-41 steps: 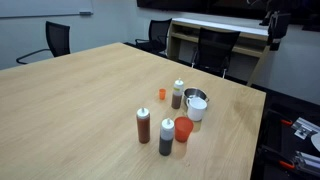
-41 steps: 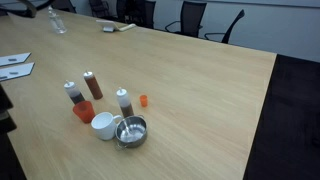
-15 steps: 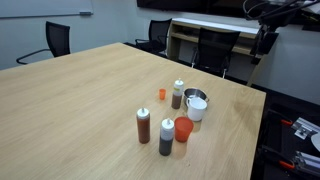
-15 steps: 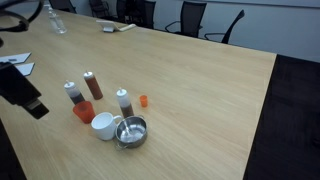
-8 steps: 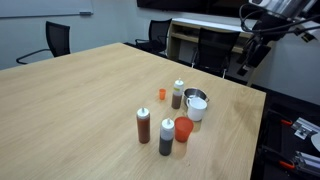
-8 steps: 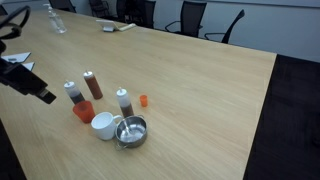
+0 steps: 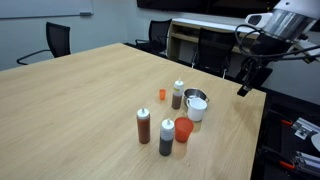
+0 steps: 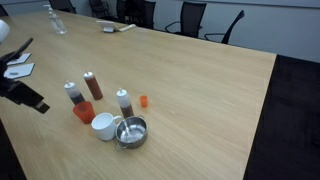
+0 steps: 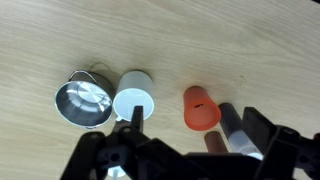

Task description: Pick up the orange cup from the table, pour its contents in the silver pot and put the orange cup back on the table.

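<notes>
**Wood-grain table, cup not yet taken**

Light wood runs across the table (image 7: pixel 80 90) in a meeting room with dark chairs behind. The cup (image 7: pixel 183 129) stands upright at the near end of the cluster, just beside a dark bottle (image 7: pixel 166 137), with a white cup (image 7: pixel 196 111) and then the pot (image 7: pixel 196 96) beyond it. It looks light, stiff and smooth. With its taper it could slip, so a firm hold across the wall below the rim, on the side away from the bottle, seems best. What it holds cannot be made out.

The pincer (image 7: pixel 244 88) hangs off to the right, well apart from the cup. In the wrist view its fingers (image 9: pixel 262 135) stand spread, holding nothing. Compared with half a second ago the arm has dropped lower and closer, while the things on the table have not moved.
</notes>
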Controlling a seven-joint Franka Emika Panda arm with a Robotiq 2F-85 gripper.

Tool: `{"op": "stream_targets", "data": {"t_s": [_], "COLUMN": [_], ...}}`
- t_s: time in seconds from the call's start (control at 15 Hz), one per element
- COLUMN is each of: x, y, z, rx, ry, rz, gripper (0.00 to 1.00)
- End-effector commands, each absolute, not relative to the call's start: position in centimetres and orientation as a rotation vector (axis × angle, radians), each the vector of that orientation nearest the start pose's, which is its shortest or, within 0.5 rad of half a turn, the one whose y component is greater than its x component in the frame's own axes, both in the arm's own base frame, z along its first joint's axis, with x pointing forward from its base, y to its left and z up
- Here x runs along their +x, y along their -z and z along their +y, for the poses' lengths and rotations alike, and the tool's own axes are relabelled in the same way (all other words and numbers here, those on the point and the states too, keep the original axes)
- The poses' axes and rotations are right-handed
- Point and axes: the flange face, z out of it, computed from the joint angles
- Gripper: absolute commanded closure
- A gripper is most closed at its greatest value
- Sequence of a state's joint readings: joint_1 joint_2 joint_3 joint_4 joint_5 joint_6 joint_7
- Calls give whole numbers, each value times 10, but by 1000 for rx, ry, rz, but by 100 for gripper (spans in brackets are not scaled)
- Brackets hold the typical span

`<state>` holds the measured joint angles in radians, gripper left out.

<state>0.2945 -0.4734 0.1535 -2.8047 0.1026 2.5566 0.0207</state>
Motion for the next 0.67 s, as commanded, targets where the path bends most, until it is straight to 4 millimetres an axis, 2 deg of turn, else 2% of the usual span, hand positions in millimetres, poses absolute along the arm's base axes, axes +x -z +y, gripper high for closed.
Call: {"op": "stream_targets", "data": {"t_s": [0.0, 0.13, 0.27, 0.4, 0.6], "x": [340, 343, 348, 351, 354], "y": [-361, -362, -361, -357, -337], "z": [157, 156, 159, 167, 191], "rx": [-3033, -3052, -3036, -2996, -2930], "ry": [336, 309, 354, 417, 488], "rz": [-518, -506, -500, -476, -438], "gripper": [0, 0, 0, 0, 0]}}
